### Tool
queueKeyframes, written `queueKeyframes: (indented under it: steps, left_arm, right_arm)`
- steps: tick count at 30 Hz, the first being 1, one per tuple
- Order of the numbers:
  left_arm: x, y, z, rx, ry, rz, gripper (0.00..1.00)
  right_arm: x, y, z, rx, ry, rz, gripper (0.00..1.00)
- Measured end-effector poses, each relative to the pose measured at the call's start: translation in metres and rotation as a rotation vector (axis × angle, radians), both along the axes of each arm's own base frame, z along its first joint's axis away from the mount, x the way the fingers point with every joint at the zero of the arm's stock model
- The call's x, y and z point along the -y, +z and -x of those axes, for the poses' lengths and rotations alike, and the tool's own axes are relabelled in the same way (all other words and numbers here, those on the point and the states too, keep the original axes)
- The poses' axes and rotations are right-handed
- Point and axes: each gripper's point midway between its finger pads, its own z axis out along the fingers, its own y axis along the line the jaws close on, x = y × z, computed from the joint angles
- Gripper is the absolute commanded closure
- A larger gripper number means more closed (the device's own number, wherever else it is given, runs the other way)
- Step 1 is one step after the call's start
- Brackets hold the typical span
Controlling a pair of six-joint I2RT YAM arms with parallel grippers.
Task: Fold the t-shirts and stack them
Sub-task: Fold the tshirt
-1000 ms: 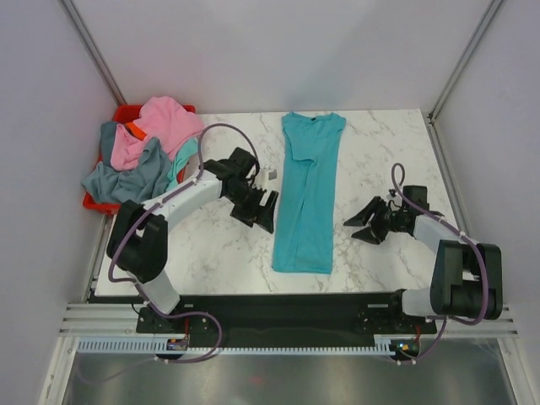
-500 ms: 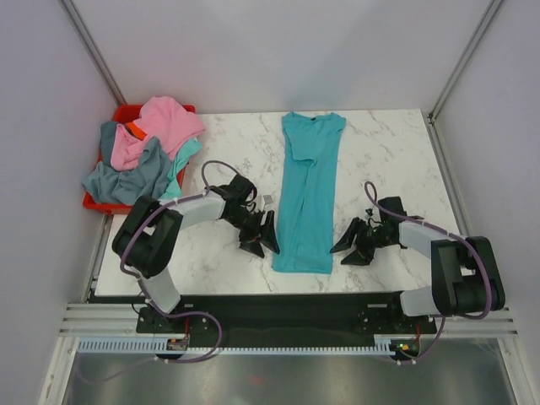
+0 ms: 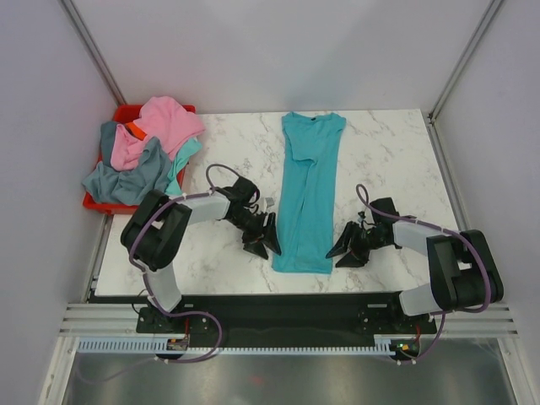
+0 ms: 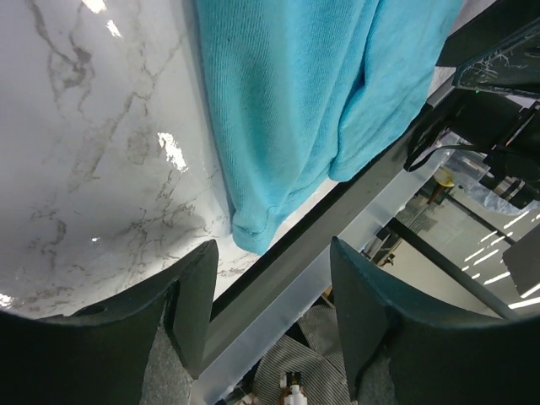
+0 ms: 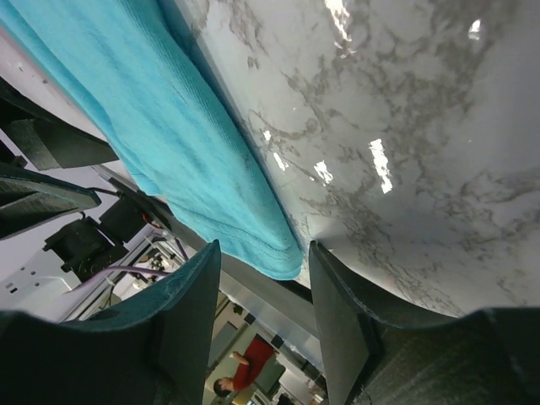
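- Left arm (image 3: 201, 206) had a pale grey link between bulky black joints.
- Right arm (image 3: 419, 233) looked the same.
- A thin purple cable (image 3: 221, 166) looped along each.
- Left gripper (image 3: 263, 250) and right gripper (image 3: 337, 257) were black, with broad, tapering matte fingers (image 4: 196, 295).

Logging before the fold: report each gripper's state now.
Left gripper: open, holding nothing, beside the teal t-shirt.
Right gripper: open, holding nothing.

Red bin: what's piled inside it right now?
A pink t-shirt on top, a grey-blue t-shirt spilling over the near rim, teal cloth at its right, an orange patch. The red bin's floor is covered; anything beneath is hidden.
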Motion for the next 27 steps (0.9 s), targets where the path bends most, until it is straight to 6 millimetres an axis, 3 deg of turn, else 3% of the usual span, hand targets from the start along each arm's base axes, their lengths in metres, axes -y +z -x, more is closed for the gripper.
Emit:
queueKeyframes:
  steps: [11,17,20,22,24,27]
  left_arm:
    - [0.015,-0.005,0.019,-0.031,-0.060,0.014,0.44]
    - [0.016,-0.005,0.019,-0.035,-0.058,0.020,0.60]
    - [0.016,-0.006,0.020,-0.039,-0.055,0.020,0.67]
    - [0.017,-0.006,0.019,-0.041,-0.054,0.022,0.81]
    - [0.018,-0.006,0.020,-0.046,-0.051,0.027,0.93]
    - [0.019,-0.005,0.020,-0.048,-0.053,0.035,0.98]
  right_arm:
    - [-0.009,-0.003,0.006,-0.012,0.035,-0.007,0.55]
    - [-0.011,-0.006,0.006,-0.005,0.037,-0.009,0.66]
    - [-0.011,-0.008,0.005,0.001,0.035,-0.009,0.76]
    - [-0.011,-0.009,0.004,0.012,0.037,-0.006,1.00]
    - [-0.010,-0.009,0.003,0.016,0.035,-0.005,1.00]
    - [-0.010,-0.009,0.002,0.021,0.035,-0.004,1.00]
